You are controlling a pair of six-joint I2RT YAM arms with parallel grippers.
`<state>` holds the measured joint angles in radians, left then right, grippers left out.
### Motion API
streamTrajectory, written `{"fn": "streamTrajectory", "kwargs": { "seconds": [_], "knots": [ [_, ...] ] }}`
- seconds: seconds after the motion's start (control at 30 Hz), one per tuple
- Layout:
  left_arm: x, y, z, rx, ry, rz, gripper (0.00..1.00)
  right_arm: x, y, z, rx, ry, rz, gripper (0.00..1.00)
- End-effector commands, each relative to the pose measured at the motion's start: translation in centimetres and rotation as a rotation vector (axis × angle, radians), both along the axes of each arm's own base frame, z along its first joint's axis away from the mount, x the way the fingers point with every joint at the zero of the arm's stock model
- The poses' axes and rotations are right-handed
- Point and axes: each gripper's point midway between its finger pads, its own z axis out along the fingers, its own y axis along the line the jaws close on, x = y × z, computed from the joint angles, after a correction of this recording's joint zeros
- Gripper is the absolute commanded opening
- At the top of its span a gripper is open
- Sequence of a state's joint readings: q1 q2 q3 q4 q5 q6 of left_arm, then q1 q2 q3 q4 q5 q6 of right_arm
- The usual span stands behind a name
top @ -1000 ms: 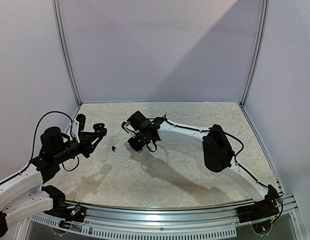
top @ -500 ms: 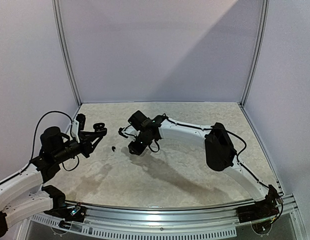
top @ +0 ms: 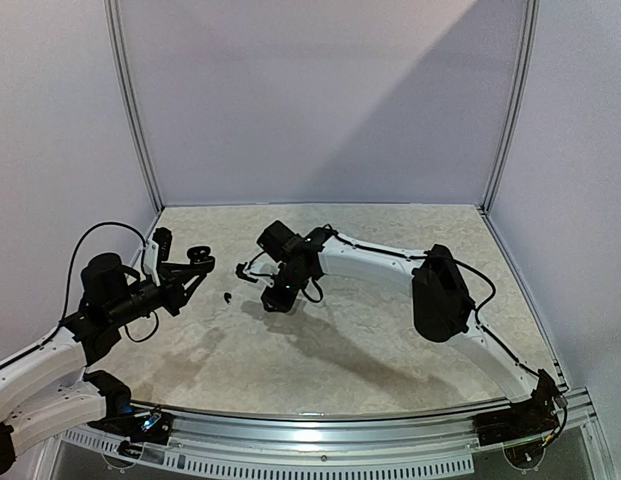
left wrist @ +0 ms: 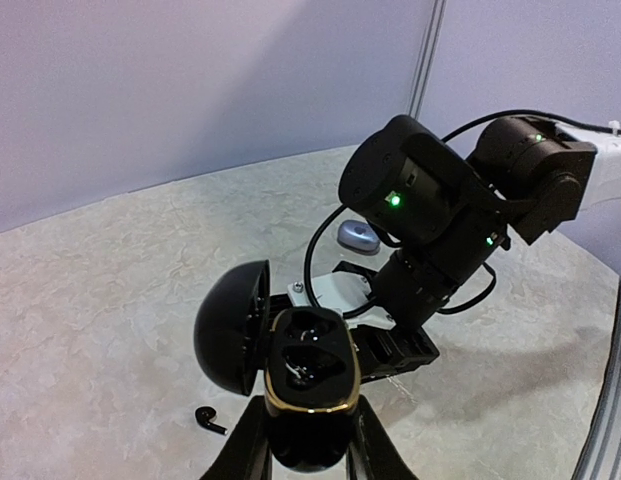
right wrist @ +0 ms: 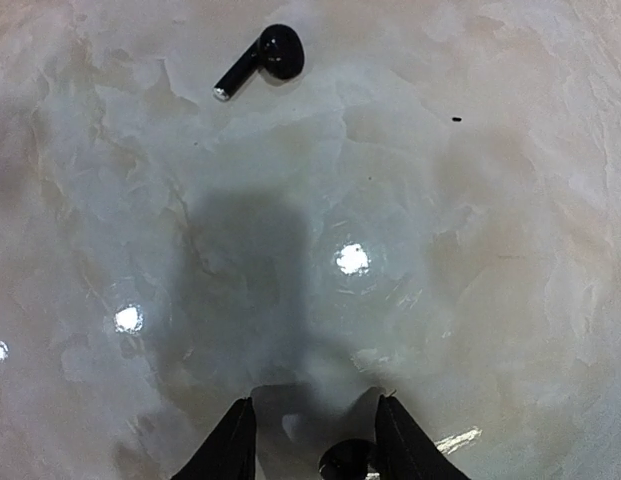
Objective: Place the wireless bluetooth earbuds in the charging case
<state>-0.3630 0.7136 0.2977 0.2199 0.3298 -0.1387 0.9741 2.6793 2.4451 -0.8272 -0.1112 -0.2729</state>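
My left gripper (left wrist: 308, 425) is shut on the black charging case (left wrist: 312, 355), which has a gold rim and its lid swung open to the left. Its two sockets are dark; I cannot tell what is in them. One black earbud (left wrist: 210, 420) lies on the table just right of the case, also visible in the right wrist view as the earbud (right wrist: 260, 58) and from above (top: 227, 296). My right gripper (right wrist: 312, 400) hangs over the table to the right of the case, jaws apart. A small round black earbud (right wrist: 348, 460) sits beside its right finger, with a gap to the left finger.
A small greyish pebble-like case (left wrist: 358, 236) lies on the marbled table (top: 370, 340) behind the right arm. The right arm's wrist (left wrist: 430, 210) is close to the held case. Walls enclose the table at left, back and right.
The right gripper's jaws have spread wider and its wrist has shifted slightly towards the near side. The left arm and the case have stayed put.
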Motion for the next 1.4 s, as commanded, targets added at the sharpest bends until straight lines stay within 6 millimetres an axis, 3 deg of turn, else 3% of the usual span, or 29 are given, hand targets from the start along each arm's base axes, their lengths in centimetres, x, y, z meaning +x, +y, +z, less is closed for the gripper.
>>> {"fn": "streamTrajectory", "kwargs": {
  "seconds": [0.0, 0.6, 0.87, 0.93, 1.0, 1.2, 1.37],
  "knots": [
    [0.0, 0.2, -0.4, 0.008, -0.005, -0.004, 0.0, 0.2, -2.3, 0.8, -0.054, 0.035, -0.009, 0.45],
    [0.0, 0.1, -0.7, 0.011, 0.001, -0.012, 0.0, -2.4, -3.9, 1.4, -0.054, 0.175, 0.003, 0.41],
    [-0.2, 0.0, -0.7, 0.015, -0.004, -0.02, 0.0, -3.2, -3.0, 2.9, 0.007, 0.21, -0.002, 0.41],
    [-0.2, 0.0, -0.6, 0.014, -0.006, -0.022, 0.0, -3.1, -3.1, 3.1, 0.005, 0.21, -0.029, 0.41],
    [-0.2, -0.1, -0.6, 0.014, -0.007, -0.025, 0.0, -2.4, -3.2, 3.6, 0.006, 0.19, -0.065, 0.49],
    [-0.3, -0.1, -0.6, 0.015, -0.009, -0.031, 0.0, 1.2, -3.2, 6.4, 0.041, 0.064, -0.237, 0.55],
    [-0.3, -0.1, -0.6, 0.019, -0.013, -0.034, 0.0, 2.0, -2.1, 5.0, 0.093, 0.103, -0.376, 0.54]
  ]
}}
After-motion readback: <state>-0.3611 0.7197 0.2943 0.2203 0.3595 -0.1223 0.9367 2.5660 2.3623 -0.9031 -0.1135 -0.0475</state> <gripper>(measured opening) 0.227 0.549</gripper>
